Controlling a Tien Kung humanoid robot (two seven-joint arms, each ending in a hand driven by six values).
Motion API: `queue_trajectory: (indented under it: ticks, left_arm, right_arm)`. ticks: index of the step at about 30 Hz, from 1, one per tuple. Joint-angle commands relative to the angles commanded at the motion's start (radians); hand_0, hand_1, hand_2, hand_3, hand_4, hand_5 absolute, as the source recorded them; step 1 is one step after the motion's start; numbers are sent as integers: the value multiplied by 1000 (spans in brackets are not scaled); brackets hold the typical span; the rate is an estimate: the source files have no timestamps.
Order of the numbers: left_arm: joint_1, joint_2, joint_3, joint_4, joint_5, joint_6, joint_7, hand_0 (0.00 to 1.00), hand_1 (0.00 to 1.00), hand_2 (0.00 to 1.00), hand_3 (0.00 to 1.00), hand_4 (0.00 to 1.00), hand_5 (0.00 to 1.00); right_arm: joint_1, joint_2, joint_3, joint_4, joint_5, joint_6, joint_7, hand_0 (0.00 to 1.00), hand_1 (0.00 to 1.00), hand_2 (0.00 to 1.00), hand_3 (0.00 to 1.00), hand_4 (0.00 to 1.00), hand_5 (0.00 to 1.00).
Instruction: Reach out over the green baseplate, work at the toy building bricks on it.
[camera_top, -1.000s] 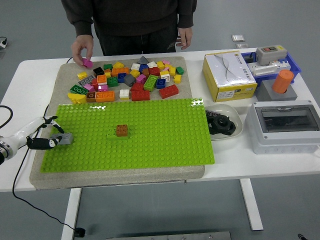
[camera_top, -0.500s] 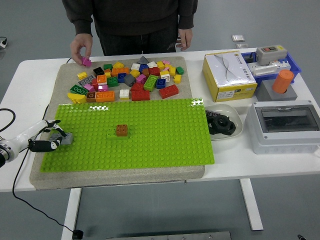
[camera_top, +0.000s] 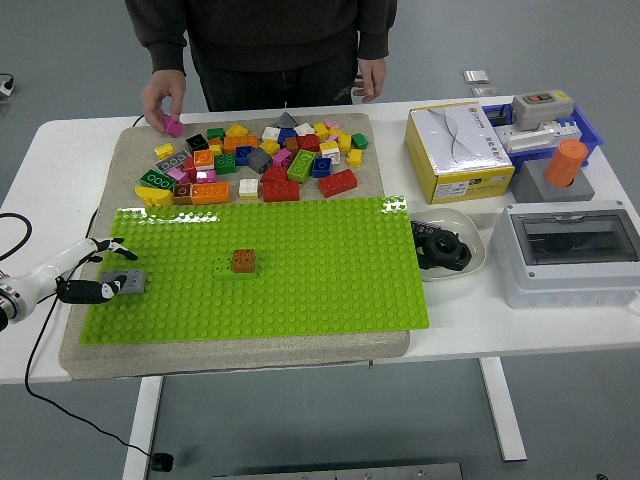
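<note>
The green baseplate (camera_top: 300, 270) lies on a grey mat. A small grey brick (camera_top: 122, 281) sits flat near the baseplate's left edge. My left hand (camera_top: 92, 270) is just left of it with its fingers spread; the dark thumb tip touches the brick's left side and the white fingers (camera_top: 103, 244) stand off above it. A brown brick on a green one (camera_top: 242, 263) stands left of the baseplate's middle. A heap of loose coloured bricks (camera_top: 265, 158) lies on the mat behind. The person's hand (camera_top: 160, 100) holds a pink brick (camera_top: 175, 126) at the heap's far left corner.
A yellow box (camera_top: 458, 152), a white bowl with black parts (camera_top: 445, 247), a grey electrical enclosure (camera_top: 570, 250) and a blue tray with an orange cylinder (camera_top: 566, 160) stand at the right. A black cable (camera_top: 20, 235) loops at the left edge. The person's other hand (camera_top: 368, 78) hangs at the table's far side.
The grey brick went from tilted in my left hand's fingers to lying flat on the baseplate. The hand stayed about where it was and its fingers spread. The person's hand barely moved.
</note>
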Motion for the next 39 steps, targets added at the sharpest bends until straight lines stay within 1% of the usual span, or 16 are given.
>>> queue_trajectory:
  ticks: [7,13,19,25,34,39]
  left_arm:
    - [4,10,-5,-18,12,-2,7,922,998,998,757,541,2]
    - [-8,20,17,-5,27,-4,14,928,998,998,758,549,2]
    - [-14,19,30,13,30,1,13,930,998,998,754,554,2]
    - [-16,21,34,10,27,-3,16,934,998,998,754,554,2]
    - [-30,41,27,-28,19,-13,22,944,998,998,778,577,2]
    - [-23,58,35,-53,23,-31,43,944,998,998,778,577,2]
  right_arm:
    - [2,0,3,0,-2,0,0,699,591,709,690,749,778]
    - [7,-2,0,0,0,1,1,698,591,708,690,750,778]
    - [10,-2,-4,0,3,1,3,698,591,709,688,750,778]
    - [11,-3,-5,0,7,1,5,699,591,709,687,750,778]
    - [12,-4,-1,0,1,1,4,699,591,707,684,750,776]
    - [11,-5,-1,0,3,1,5,699,591,707,684,750,776]
